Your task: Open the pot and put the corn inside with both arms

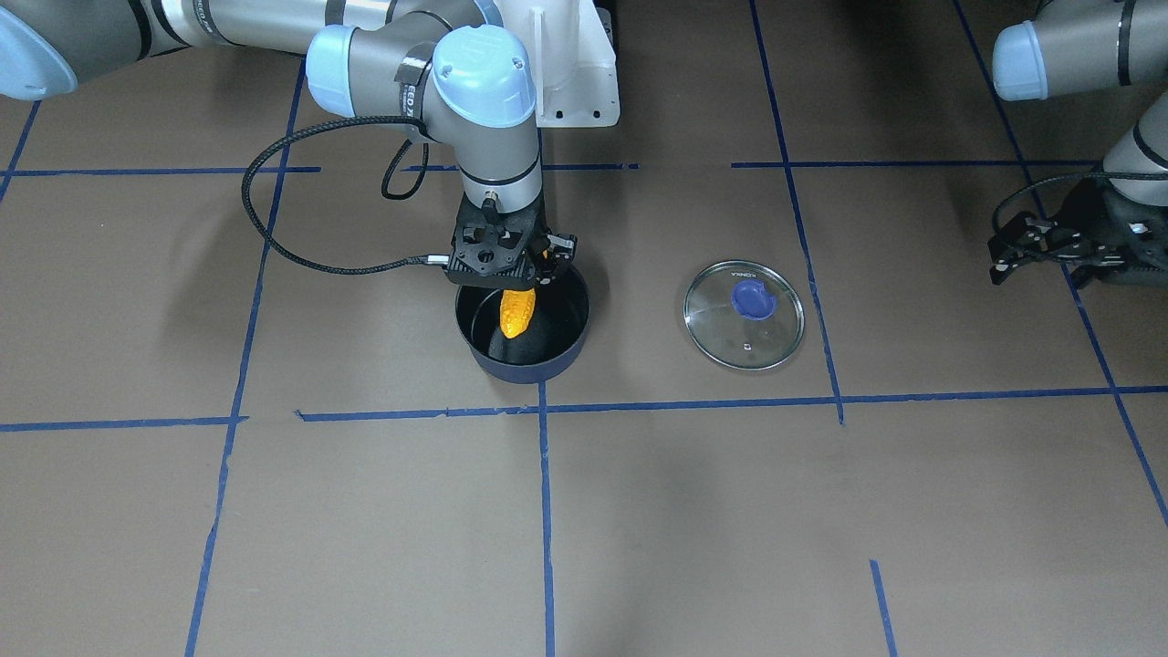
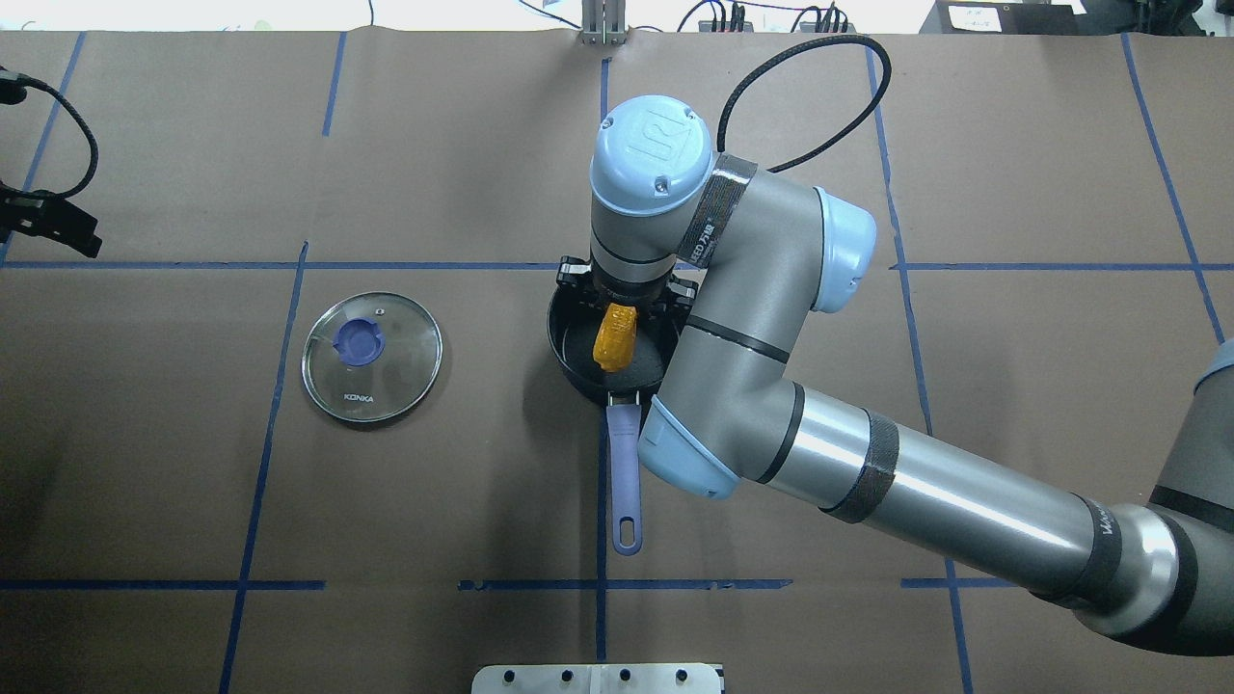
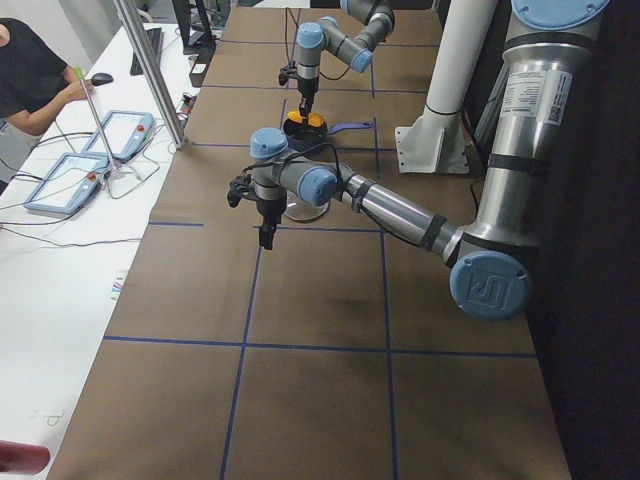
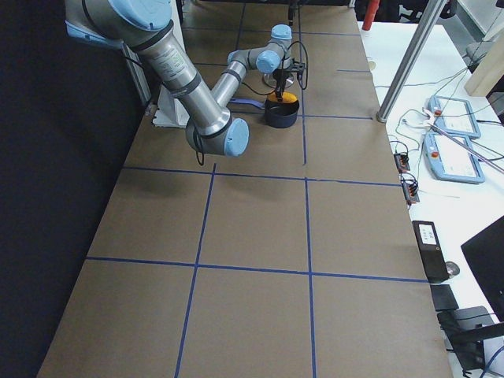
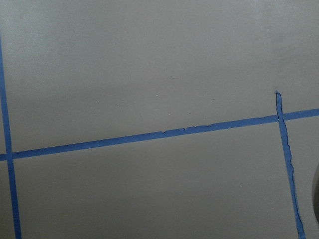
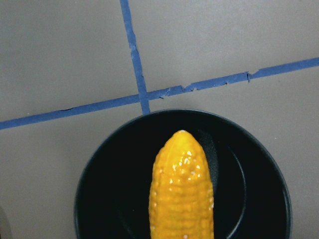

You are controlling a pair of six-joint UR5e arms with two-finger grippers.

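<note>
The corn (image 1: 516, 312) is an orange-yellow cob held level, just over the open black pot (image 1: 525, 370). My right gripper (image 1: 531, 279) is opening to let go of the corn, just above the pot's far rim. In the right wrist view the corn (image 6: 182, 194) hangs over the pot's dark inside (image 6: 109, 199). The glass lid (image 1: 744, 315) with a blue knob lies flat on the table beside the pot. My left gripper (image 1: 1008, 258) hovers beyond the lid, open and empty. From overhead the corn (image 2: 615, 337) shows over the pot (image 2: 561, 339).
The pot's purple handle (image 2: 625, 472) points toward the robot base. Blue tape lines (image 1: 544, 511) grid the brown table. The white base stand (image 1: 579, 73) is behind the pot. The left wrist view shows only table and tape (image 5: 149, 135).
</note>
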